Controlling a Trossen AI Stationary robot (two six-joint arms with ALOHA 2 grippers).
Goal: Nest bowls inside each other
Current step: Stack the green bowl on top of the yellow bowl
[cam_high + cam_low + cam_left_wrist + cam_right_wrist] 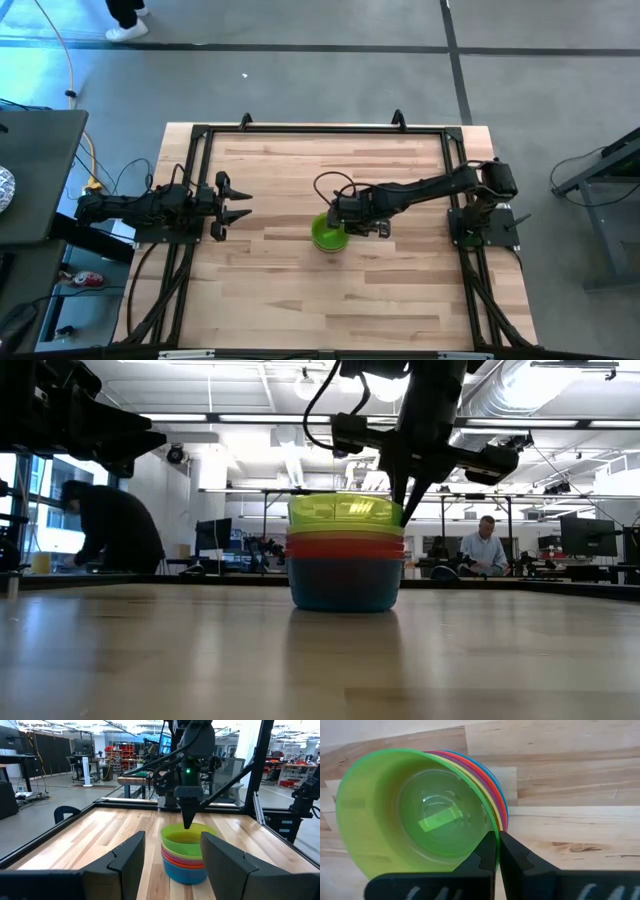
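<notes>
Bowls are all in one stack just below table centre, roughly 6 o'clock from the middle in the high view. Green bowl is on top, with yellow, pink, red and teal rims showing under it; I can't pick out purple. Looks to me like the nesting is done or nearly so.

Right gripper sits at the stack's 3 o'clock edge, fingers clenched shut on the green rim. My read: shut to grasp the top bowl by its rim and set it down into the stack.

Left gripper is parked well off at 9 o'clock, jaws spread and empty, facing the stack, keeping clear of the right arm's work.
</notes>
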